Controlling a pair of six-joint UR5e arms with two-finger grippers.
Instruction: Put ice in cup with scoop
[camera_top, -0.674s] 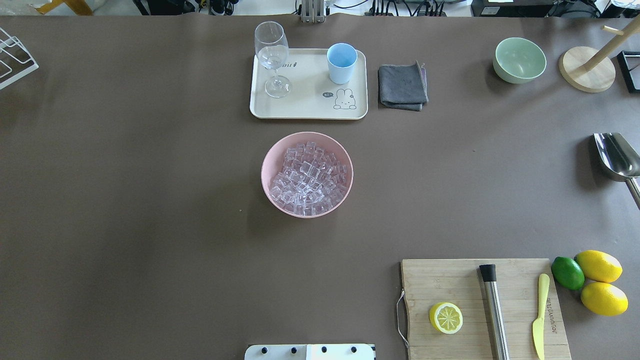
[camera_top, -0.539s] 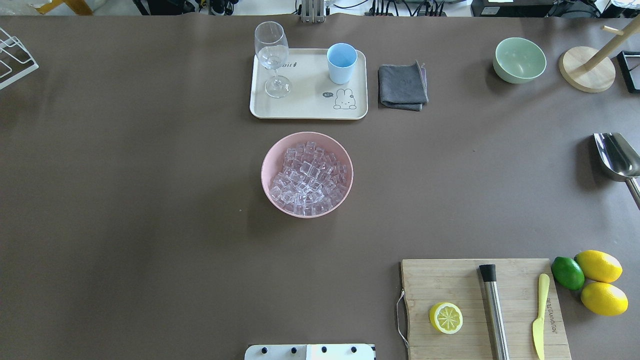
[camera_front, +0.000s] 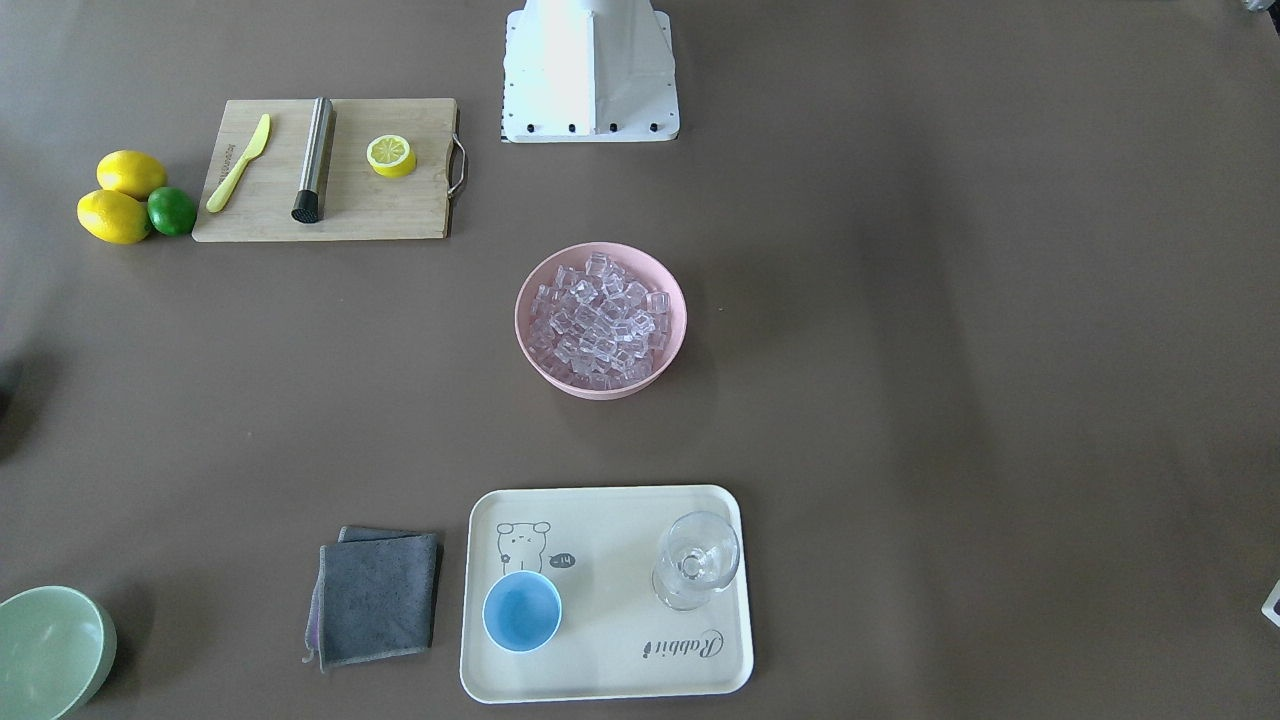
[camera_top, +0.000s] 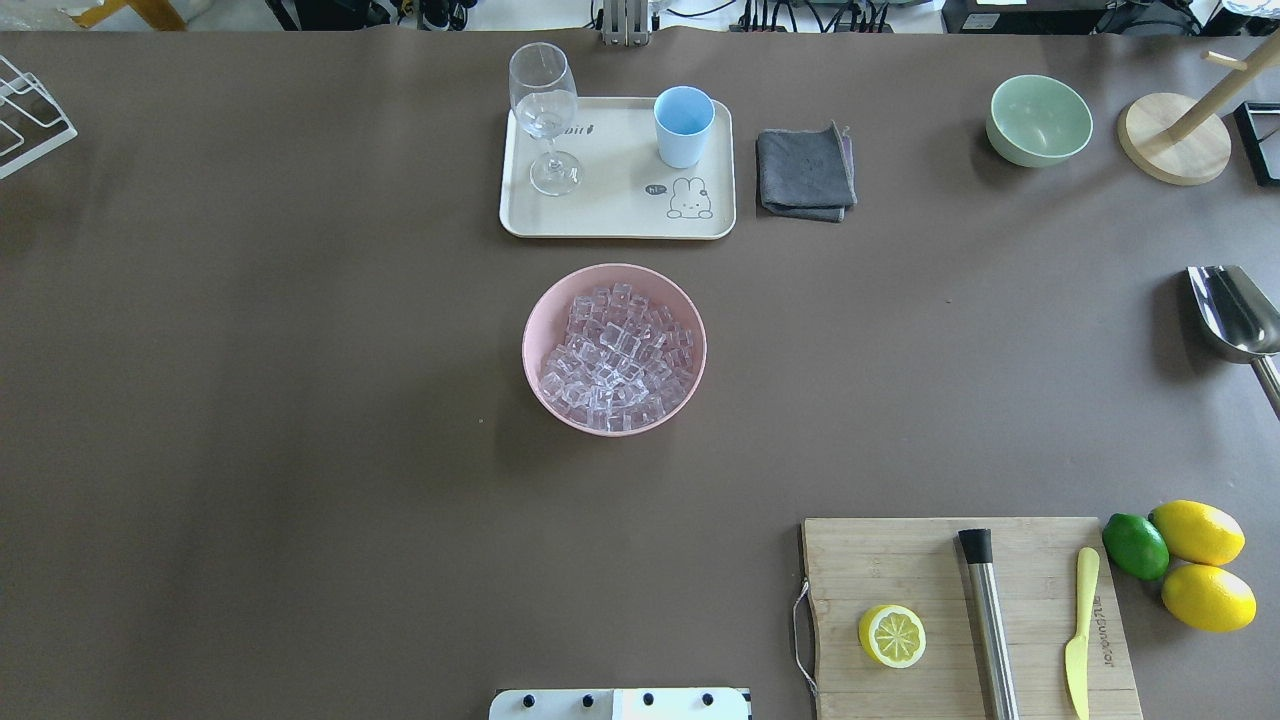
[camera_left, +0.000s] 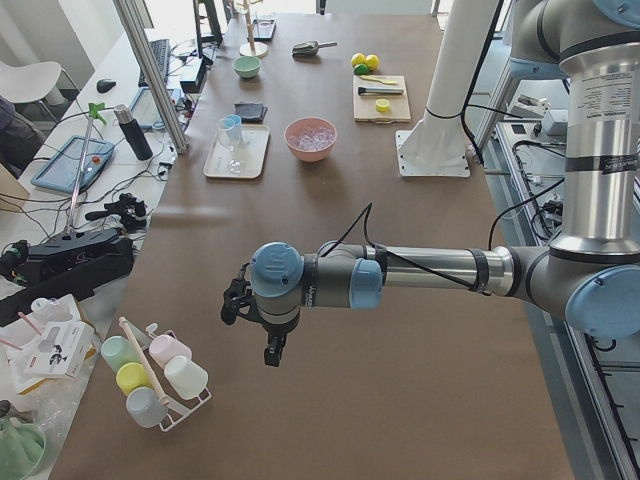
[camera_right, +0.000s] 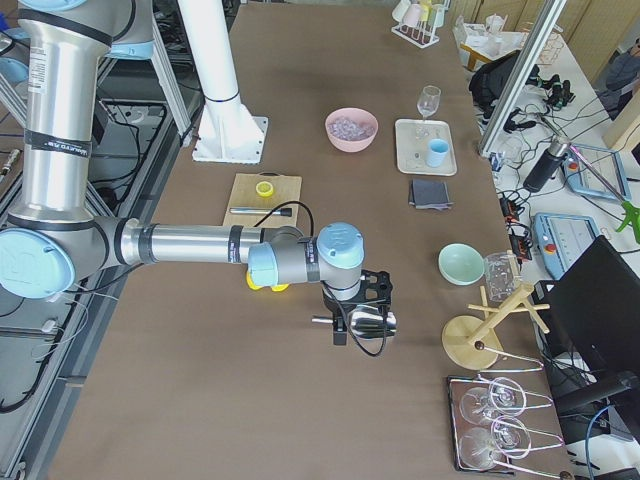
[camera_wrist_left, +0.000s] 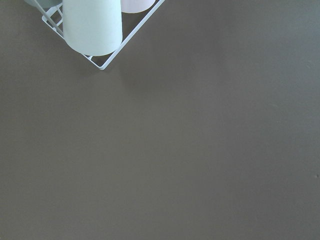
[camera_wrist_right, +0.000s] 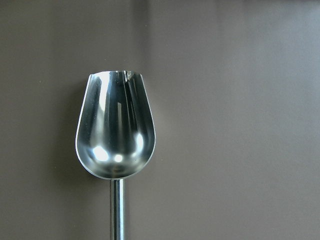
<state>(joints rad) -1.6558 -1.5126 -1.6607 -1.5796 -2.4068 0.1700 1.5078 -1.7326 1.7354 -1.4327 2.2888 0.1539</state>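
Note:
The ice (camera_top: 615, 355) fills a pink bowl (camera_top: 533, 330) at the table's middle. Beyond it, the light-blue cup (camera_top: 684, 125) stands upright on a cream tray (camera_top: 610, 215), beside a clear stemmed glass (camera_top: 545, 115). The steel scoop (camera_top: 1235, 315) is at the table's right edge, its hollow facing up in the right wrist view (camera_wrist_right: 115, 125). My right gripper (camera_right: 342, 328) shows only in the exterior right view, at the scoop's handle end; I cannot tell its state. My left gripper (camera_left: 268, 352) hangs over bare table far to the left; I cannot tell its state either.
A cutting board (camera_top: 900, 560) at the near right carries a lemon half (camera_top: 891, 635), a steel cylinder (camera_top: 990, 625) and a yellow knife (camera_top: 1080, 630). Lemons and a lime (camera_top: 1135, 546) lie beside it. A grey cloth (camera_top: 805, 172), green bowl (camera_top: 1038, 120), wooden stand (camera_top: 1172, 138) and wire rack (camera_wrist_left: 105, 62) stand around.

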